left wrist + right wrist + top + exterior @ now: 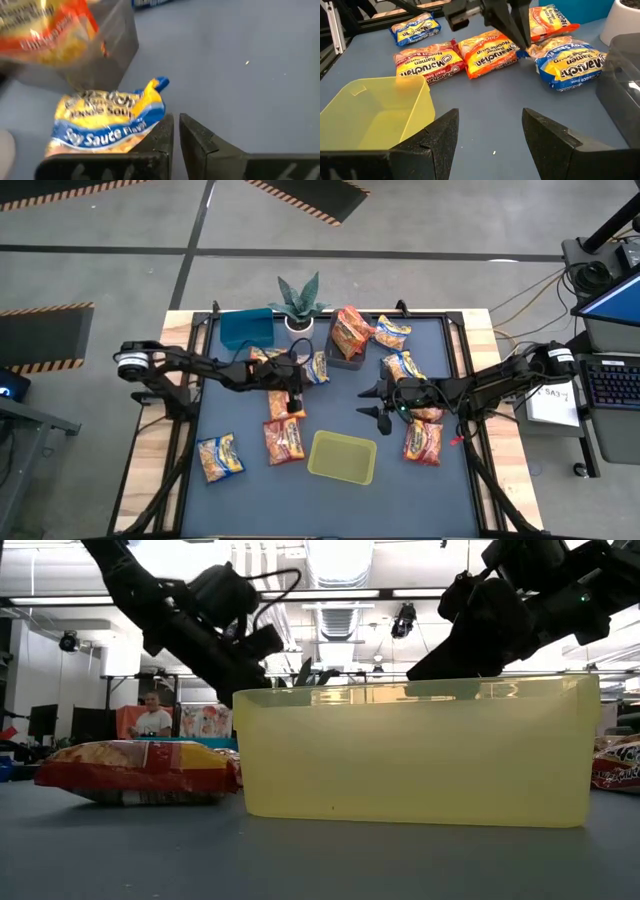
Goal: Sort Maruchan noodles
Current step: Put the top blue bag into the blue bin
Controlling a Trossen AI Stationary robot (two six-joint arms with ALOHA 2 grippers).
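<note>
Several Maruchan noodle packets lie flat on the dark mat. A yellow-and-blue soy sauce packet lies beside the dark clear bin. My left gripper is shut well above the mat at that packet's end, with nothing between its fingers. An orange packet lies on its other side. My right gripper hangs open over bare mat near the yellow-green bin. My left gripper slants down from the table's left. The outer side of one finger is near the soy sauce packet's end. I cannot tell whether it touches. The packet lies flat on the mat, one blue corner sticking up.
A red packet and another yellow-and-blue one lie toward the near left. More packets lie on the right. An orange packet stands in the dark bin. A blue bin and a potted plant stand at the far edge.
</note>
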